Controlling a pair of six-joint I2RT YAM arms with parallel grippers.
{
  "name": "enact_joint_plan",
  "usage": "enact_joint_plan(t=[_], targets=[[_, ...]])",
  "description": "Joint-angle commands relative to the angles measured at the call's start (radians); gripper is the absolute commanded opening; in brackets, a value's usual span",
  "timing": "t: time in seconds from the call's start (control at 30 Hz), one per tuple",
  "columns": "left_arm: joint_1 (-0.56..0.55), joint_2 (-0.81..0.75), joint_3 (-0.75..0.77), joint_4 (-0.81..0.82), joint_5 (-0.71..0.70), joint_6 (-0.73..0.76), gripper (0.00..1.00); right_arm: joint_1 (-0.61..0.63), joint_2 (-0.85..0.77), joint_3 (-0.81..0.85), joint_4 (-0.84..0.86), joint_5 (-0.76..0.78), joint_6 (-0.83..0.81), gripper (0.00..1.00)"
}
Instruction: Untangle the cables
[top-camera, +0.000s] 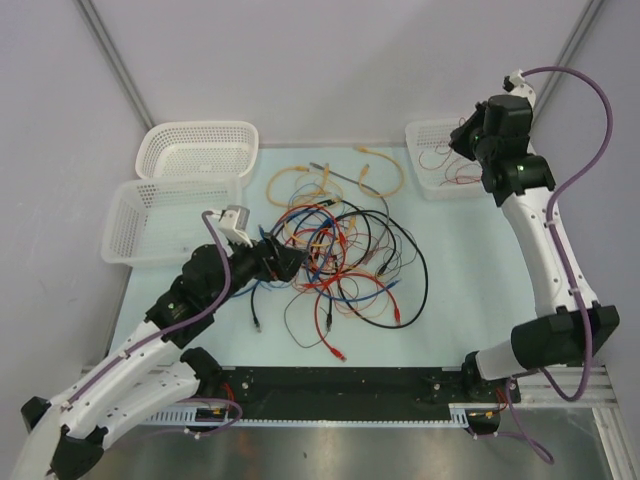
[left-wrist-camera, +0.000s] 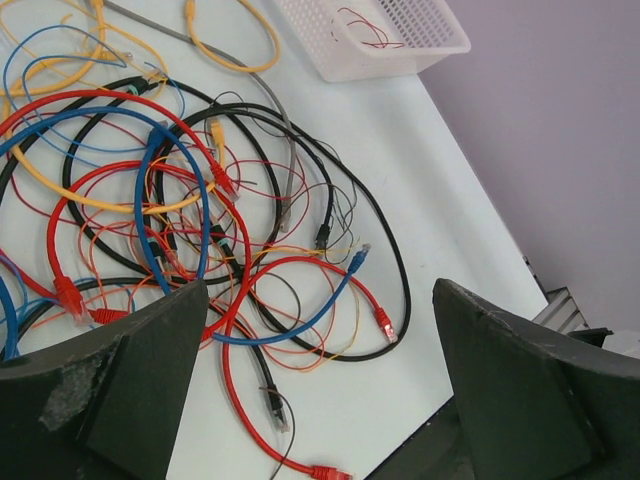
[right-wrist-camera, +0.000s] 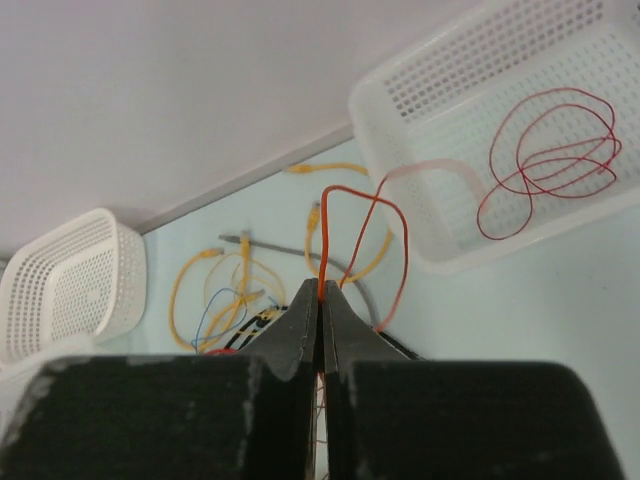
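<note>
You cannot count the strands in the main knot of cables (top-camera: 340, 262). They cross too thickly in the middle of the worktop (top-camera: 470, 270), and in the left wrist view the pile runs off the left edge and under that claw's own dark fingers (left-wrist-camera: 140, 390). What you can sort there is colour (red, blue, black, yellow), plus one grey cable (left-wrist-camera: 289, 160) along the far side. Your left claw (left-wrist-camera: 320, 330) stands spread to its widest, holding nothing, at the left flank of the knot. Your right claw (right-wrist-camera: 321, 300) points left over the right basket in the top view. Its own camera shows the fingers pressed together on one thin orange-red wire (right-wrist-camera: 322, 240), which loops up beside the right basket (right-wrist-camera: 470, 90); its lower end drops out of sight behind the fingers. In that basket lies a dark red wire (right-wrist-camera: 550, 150) in several loops, and you cannot tell whether it is one piece or more. That makes three baskets in all: the other two are the rear left basket (top-camera: 200, 127) and, just beside it, the nearer left basket (top-camera: 120, 250).
</note>
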Motion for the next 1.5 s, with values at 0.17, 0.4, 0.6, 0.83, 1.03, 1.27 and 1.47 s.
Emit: enact_joint_plan(t=[0.17, 0.4, 0.6, 0.83, 1.03, 1.27, 1.47], targets=[[0.004, -0.054, -0.022, -0.044, -0.042, 0.018, 1.0, -0.1, 0.272, 0.245, 0.125, 0.029, 0.034, 0.0], [0.006, -0.008, -0.027, -0.034, -0.054, 0.034, 1.0, -0.141, 0.572, 0.488, 0.011, 0.109, 0.005, 0.0], [0.004, 0.03, -0.01, -0.037, -0.073, 0.057, 1.0, -0.163, 0.672, 0.555, -0.025, 0.195, -0.012, 0.11], [0.006, 0.063, 0.007, -0.023, -0.048, 0.055, 1.0, -0.143, 0.509, 0.368, 0.064, 0.2, -0.006, 0.83], [0.004, 0.024, 0.003, -0.029, -0.031, 0.02, 1.0, -0.025, 0.289, 0.114, 0.133, 0.134, -0.017, 0.87], [0.004, -0.029, 0.003, -0.103, -0.039, -0.006, 1.0, 0.288, 0.083, -0.21, 0.17, 0.137, -0.057, 0.68], [0.003, -0.071, -0.03, -0.13, -0.017, -0.035, 1.0, 0.46, 0.034, -0.421, 0.112, 0.167, -0.038, 0.42]])
